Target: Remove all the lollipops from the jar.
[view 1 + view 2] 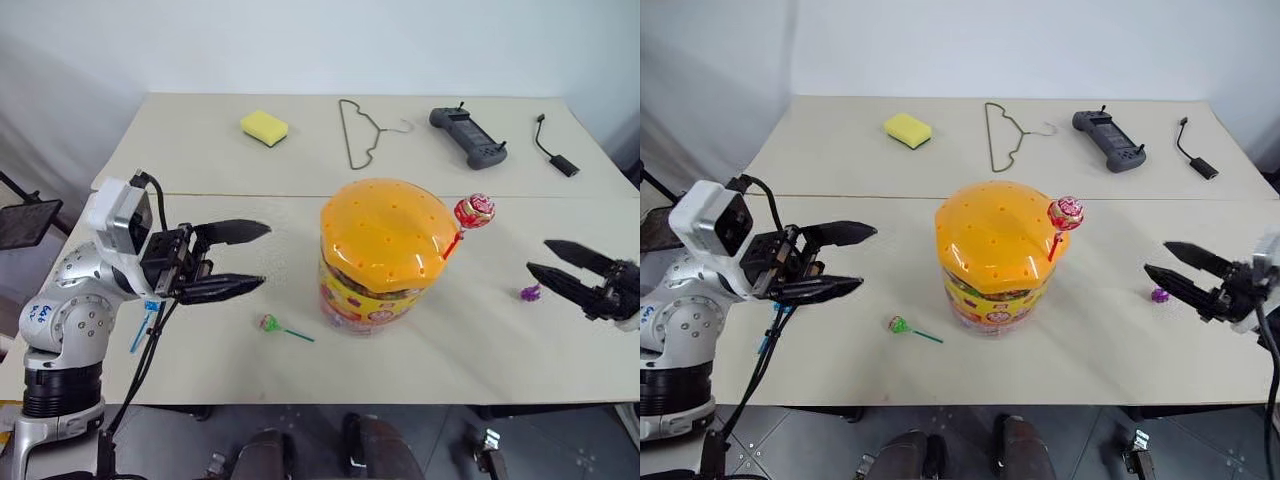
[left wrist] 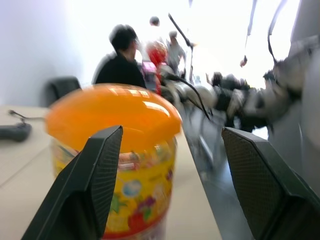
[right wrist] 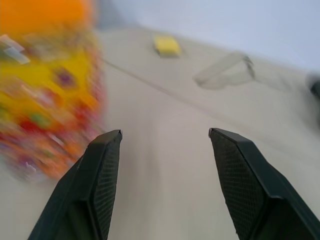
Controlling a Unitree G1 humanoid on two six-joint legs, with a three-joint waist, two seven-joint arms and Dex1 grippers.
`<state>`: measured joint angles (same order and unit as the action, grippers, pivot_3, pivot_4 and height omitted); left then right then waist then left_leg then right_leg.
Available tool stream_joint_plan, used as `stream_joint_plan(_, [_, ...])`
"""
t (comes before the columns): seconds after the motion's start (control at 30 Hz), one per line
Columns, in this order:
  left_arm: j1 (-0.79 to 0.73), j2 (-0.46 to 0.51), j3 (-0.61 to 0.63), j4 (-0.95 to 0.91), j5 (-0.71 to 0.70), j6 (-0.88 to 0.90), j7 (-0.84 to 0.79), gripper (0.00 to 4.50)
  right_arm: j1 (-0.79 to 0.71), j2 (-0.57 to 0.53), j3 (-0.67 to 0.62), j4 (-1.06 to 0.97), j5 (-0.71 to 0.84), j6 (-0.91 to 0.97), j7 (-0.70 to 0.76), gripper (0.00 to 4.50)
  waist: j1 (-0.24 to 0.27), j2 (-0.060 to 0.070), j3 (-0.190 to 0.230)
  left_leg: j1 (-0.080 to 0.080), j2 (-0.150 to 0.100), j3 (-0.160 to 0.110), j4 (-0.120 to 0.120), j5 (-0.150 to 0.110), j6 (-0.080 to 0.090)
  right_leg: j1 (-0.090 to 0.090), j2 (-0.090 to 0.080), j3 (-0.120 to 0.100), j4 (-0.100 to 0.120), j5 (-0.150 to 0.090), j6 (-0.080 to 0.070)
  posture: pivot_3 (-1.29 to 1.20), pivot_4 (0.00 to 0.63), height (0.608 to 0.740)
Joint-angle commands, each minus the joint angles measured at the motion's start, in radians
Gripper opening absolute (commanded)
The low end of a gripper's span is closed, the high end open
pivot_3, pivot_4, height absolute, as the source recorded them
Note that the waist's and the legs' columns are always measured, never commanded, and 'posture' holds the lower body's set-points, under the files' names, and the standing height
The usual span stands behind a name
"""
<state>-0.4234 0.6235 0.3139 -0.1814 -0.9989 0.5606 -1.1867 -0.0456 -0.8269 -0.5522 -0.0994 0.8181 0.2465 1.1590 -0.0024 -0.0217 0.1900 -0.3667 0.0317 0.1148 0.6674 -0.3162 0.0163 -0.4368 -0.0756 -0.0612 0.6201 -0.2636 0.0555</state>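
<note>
Nearest lollipop (image 1: 269, 322): laid on the counter (image 1: 200, 170), just below the left hand (image 1: 250, 258), green stick.
Left hand: held wide open, nothing gripped.
Right hand (image 1: 552, 258): spread open, empty; purple-stick lollipop (image 1: 530, 292) just beside it.
Jar (image 1: 382, 256): between both hands, lid on.
Count: four lollipops; three out, blue-stick one (image 1: 143, 322) under the left hand.
Advice: red-stick lollipop (image 1: 474, 211) is best pinched by its stick and lifted straight out.

Beige table (image 1: 200, 150) — jar (image 1: 375, 290), lollipops (image 1: 270, 323), sponge (image 1: 264, 127)
</note>
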Motion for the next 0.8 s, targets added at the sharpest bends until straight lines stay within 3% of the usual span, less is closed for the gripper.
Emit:
stream_joint_plan(0.03, [0.015, 0.011, 0.065, 0.057, -0.081, 0.064, 0.033, 3.36, -0.005, 0.069, -0.014, -0.281, 0.19, 0.065, -0.116, 2.93, -0.001, 0.0, 0.0, 0.0, 0.0, -0.001, 0.0, 0.0, 0.0, 0.0, 0.0, 0.0, 0.0, 0.0, 0.0, 0.0, 0.15, 0.74])
stream_joint_plan(0.2, [0.021, 0.016, 0.027, 0.112, -0.06, 0.084, -0.04, 3.36, -0.029, 0.085, 0.072, -0.401, 0.213, 0.114, -0.153, 2.93, 0.003, 0.0, 0.0, -0.001, -0.002, 0.0, 0.0, 0.0, 0.0, 0.0, -0.002, -0.001, -0.001, 0.0, 0.0, 0.0, 0.15, 0.74])
stream_joint_plan(0.57, [-0.067, -0.025, -0.033, 0.129, -0.015, 0.054, -0.063, 3.36, -0.118, 0.079, 0.203, -0.353, 0.124, 0.117, -0.098, 2.93, 0.001, 0.0, 0.0, -0.002, -0.002, 0.0, 0.0, -0.001, 0.002, -0.001, -0.002, -0.002, -0.002, 0.0, -0.001, 0.0, 0.15, 0.74])
stream_joint_plan(0.67, [-0.07, -0.031, -0.027, 0.096, -0.037, 0.066, -0.05, 3.36, -0.144, 0.091, 0.206, -0.339, 0.133, 0.118, -0.091, 2.29, 0.0, -0.001, 0.0, -0.002, -0.002, 0.0, 0.0, -0.001, 0.003, -0.001, -0.002, -0.002, -0.002, 0.0, -0.001, 0.0, 0.15, 0.74])
stream_joint_plan(0.8, [-0.058, -0.029, -0.02, 0.078, -0.042, 0.071, -0.048, 3.36, -0.155, 0.088, 0.193, -0.33, 0.147, 0.121, -0.082, 0.97, 0.002, -0.001, 0.0, -0.002, -0.002, 0.0, 0.0, -0.001, 0.003, -0.001, -0.002, -0.002, -0.001, 0.0, -0.001, 0.0, 0.15, 0.74])
